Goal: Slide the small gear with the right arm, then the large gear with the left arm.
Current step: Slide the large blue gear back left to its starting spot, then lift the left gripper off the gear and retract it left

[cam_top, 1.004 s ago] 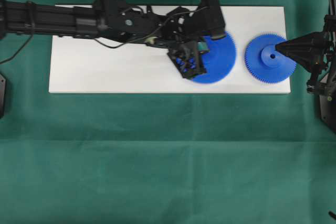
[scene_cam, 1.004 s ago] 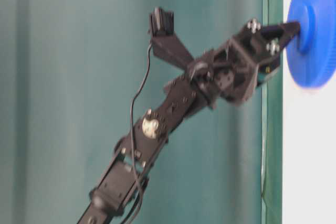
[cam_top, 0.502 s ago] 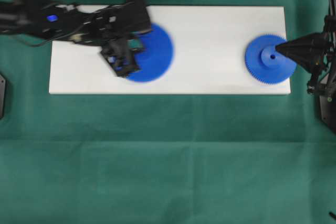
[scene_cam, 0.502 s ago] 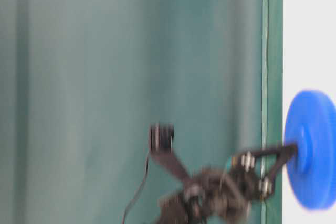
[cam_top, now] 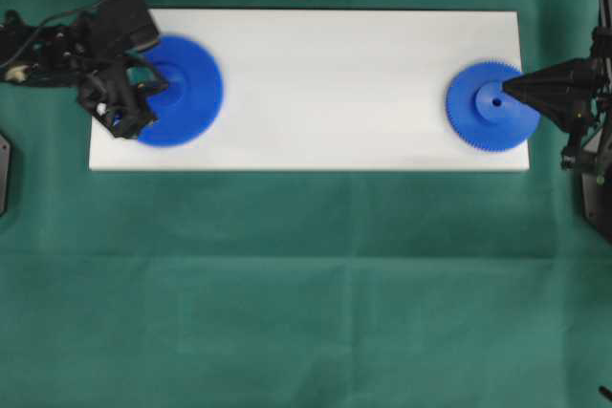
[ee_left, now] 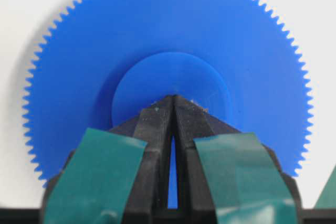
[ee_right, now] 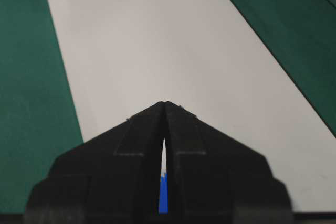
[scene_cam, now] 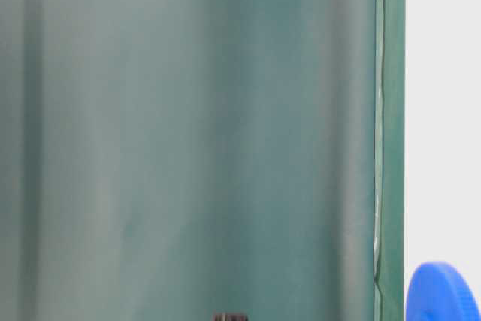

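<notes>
My left gripper [ee_left: 173,100] is pinched tight, tips together, and the tips press down on the round bump in the middle of the large gear [cam_top: 179,90]. That big blue gear lies flat at the left end of the white board [cam_top: 325,83], and its edge looks a bit blurry from above. My left arm [cam_top: 67,40] reaches in from the left side over the green cloth [cam_top: 306,284]. My right gripper [ee_right: 165,106] is pinched tight too, and holds nothing. Its tip hovers above the small gear [cam_top: 491,107], which lies flat at the right end of the board. The two gears are well apart.
</notes>
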### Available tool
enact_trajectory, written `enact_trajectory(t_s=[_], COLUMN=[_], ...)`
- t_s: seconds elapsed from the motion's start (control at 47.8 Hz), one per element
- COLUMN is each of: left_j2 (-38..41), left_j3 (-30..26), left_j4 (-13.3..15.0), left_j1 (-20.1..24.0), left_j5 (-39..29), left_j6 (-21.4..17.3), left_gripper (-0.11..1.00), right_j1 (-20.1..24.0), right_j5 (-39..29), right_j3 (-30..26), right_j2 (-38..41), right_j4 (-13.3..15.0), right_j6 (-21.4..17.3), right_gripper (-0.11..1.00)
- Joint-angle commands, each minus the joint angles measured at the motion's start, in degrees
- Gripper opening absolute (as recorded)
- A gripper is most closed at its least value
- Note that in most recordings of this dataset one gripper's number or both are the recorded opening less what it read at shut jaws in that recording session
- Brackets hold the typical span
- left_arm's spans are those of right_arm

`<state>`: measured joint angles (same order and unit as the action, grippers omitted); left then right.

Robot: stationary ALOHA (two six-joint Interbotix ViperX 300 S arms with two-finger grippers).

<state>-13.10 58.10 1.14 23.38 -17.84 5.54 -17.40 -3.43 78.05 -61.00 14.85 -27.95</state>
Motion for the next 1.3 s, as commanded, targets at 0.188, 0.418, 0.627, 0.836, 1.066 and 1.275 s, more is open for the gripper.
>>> enact_trajectory(t_s=[0.188,0.418,0.627,0.836,1.066,1.275], left_j2=[-4.22,-5.01,-5.71,-10.55,-16.61,-21.18], left_j3=[4.31,4.48,3.34,1.76,0.97,-0.18], left_j4=[-0.18,-0.18,-0.18,-0.18,-0.18,-0.18], left_j1=[1.05,1.14,1.14,1.05,0.79,0.00], left_j5=[-0.44,-0.35,-0.35,-0.70,-0.70,-0.44], left_j6=[0.18,0.09,0.09,-0.35,-0.44,-0.53], left_gripper=[0.00,0.00,0.00,0.00,0.00,0.00], right_j1=[0.09,0.09,0.09,0.09,0.09,0.09], right_j5=[0.53,0.26,0.26,0.26,0.35,0.53], right_j3=[-0.62,-0.62,-0.62,-0.62,-0.70,-0.62], right_j2=[0.09,0.09,0.09,0.09,0.09,0.00], right_j4=[0.18,0.18,0.18,0.18,0.18,0.18], right_j6=[-0.09,-0.09,-0.09,-0.18,-0.09,-0.09], right_gripper=[0.51,0.51,0.51,0.51,0.51,0.51])
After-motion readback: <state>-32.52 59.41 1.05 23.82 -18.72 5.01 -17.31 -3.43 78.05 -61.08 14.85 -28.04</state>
